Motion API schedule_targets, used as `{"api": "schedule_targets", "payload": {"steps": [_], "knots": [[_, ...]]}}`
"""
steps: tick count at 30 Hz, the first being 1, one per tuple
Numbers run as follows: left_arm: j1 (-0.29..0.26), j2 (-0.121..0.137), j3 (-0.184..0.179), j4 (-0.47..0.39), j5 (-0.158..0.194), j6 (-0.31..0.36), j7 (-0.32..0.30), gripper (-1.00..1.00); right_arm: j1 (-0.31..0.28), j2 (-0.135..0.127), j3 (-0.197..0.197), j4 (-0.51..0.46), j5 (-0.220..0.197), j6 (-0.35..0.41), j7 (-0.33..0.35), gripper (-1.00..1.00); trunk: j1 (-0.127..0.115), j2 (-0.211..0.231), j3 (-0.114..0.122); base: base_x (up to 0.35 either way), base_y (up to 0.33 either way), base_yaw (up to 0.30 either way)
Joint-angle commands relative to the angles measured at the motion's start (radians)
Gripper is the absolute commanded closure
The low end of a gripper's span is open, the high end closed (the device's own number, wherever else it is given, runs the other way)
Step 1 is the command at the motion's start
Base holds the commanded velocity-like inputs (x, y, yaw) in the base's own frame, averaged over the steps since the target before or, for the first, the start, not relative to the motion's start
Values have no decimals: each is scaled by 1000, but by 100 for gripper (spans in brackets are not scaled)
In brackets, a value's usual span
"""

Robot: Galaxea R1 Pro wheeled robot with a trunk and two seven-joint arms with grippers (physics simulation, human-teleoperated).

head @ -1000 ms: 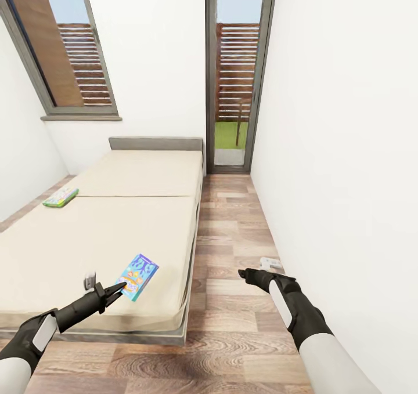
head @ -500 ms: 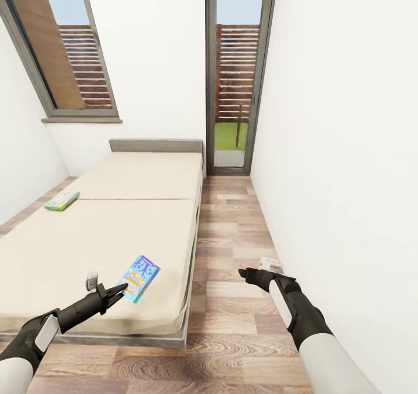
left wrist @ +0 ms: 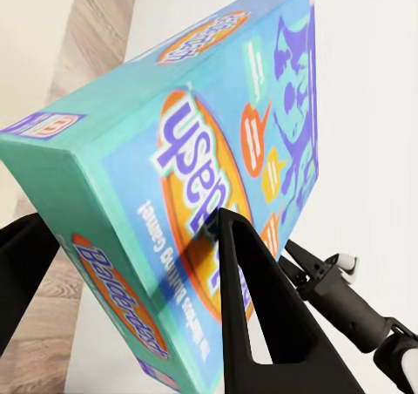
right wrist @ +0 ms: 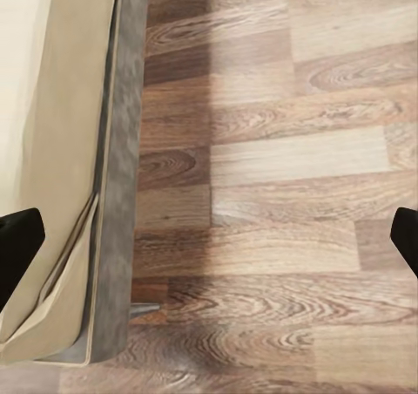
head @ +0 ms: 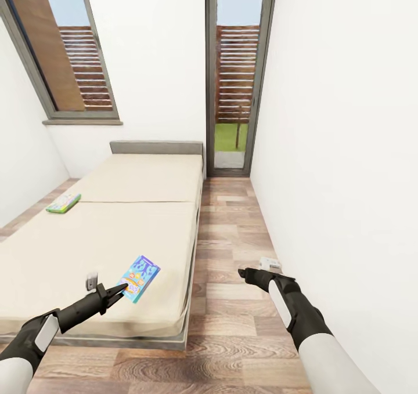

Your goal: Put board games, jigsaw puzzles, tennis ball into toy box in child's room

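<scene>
My left gripper (head: pixel 119 290) sits at the near end of the blue board game (head: pixel 138 277), and in the wrist view my two dark fingers (left wrist: pixel 261 315) straddle the teal box (left wrist: pixel 200 193), one over the printed cover and one off past its edge, so I judge the jaws spread about it rather than closed (whether the pads touch the card I cannot tell). The box lies straight ahead of this gripper, its long axis running away from me and a little to the right, near the bed's (head: pixel 104 231) right edge. My left forearm reaches low and nearly level over the cover's near corner. The pale green game (head: pixel 63 203) rests far off on the bed's left side, well apart from either arm. My right gripper (head: pixel 244 274) hangs over the wood floor (head: pixel 232 231) beside the bed, wide and empty, fingertips at the edges of its own wrist view.
</scene>
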Motion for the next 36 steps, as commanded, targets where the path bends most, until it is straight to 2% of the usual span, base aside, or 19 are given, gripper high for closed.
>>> {"api": "schedule_targets", "payload": {"steps": [1, 15, 18, 21, 26, 36], "knots": [[-1, 0, 1, 1, 1, 5, -2, 100, 0, 1, -4, -1, 0, 5, 4, -100, -4, 7, 2, 0, 0, 0], [-1, 6, 5, -1, 2, 6, -5, 100, 3, 0, -6, -4, -11, 6, 5, -100, -58, 105, 46, 0, 0, 0], [-1, 10, 7, -2, 2, 7, -12, 100, 3, 0, -7, -2, -12, 4, 5, -100, -58, 105, 46, 0, 0, 0], [-1, 33, 8, -3, 3, 11, -16, 100, 4, 1, -7, -2, -12, -7, 5, -100, -58, 105, 46, 0, 0, 0], [-2, 61, 7, -4, 6, 24, -20, 100, 6, 3, -6, 2, -10, -34, 5, -100, -77, 140, 62, 0, 0, 0], [-6, 81, 4, -5, 4, 56, -20, 100, 10, 5, -4, 14, -9, -43, 5, -100, -115, 210, 93, 0, 0, 0]]}}
